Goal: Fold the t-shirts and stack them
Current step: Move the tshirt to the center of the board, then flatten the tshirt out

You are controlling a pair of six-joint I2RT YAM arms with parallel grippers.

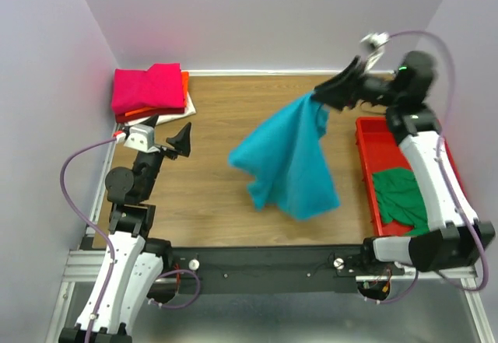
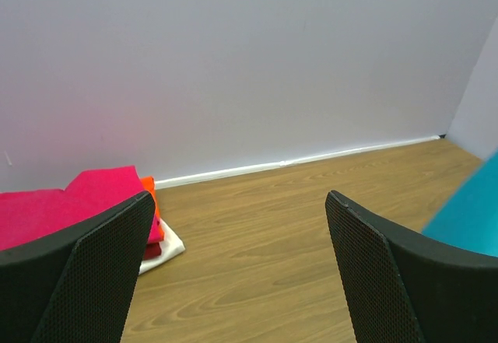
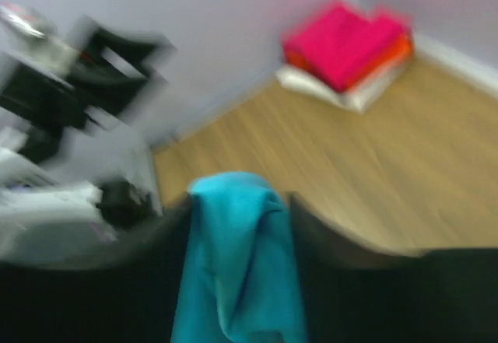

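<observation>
Top external: one teal t-shirt (image 1: pixel 288 160) (four stacked shirts (image 1: pixel 149 88))

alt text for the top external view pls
The right gripper holds a teal t-shirt up by one edge, hanging crumpled over the wooden table. The left gripper is open and empty; a folded stack topped with magenta sits far left, and a green shirt lies in the red tray at right.
</observation>
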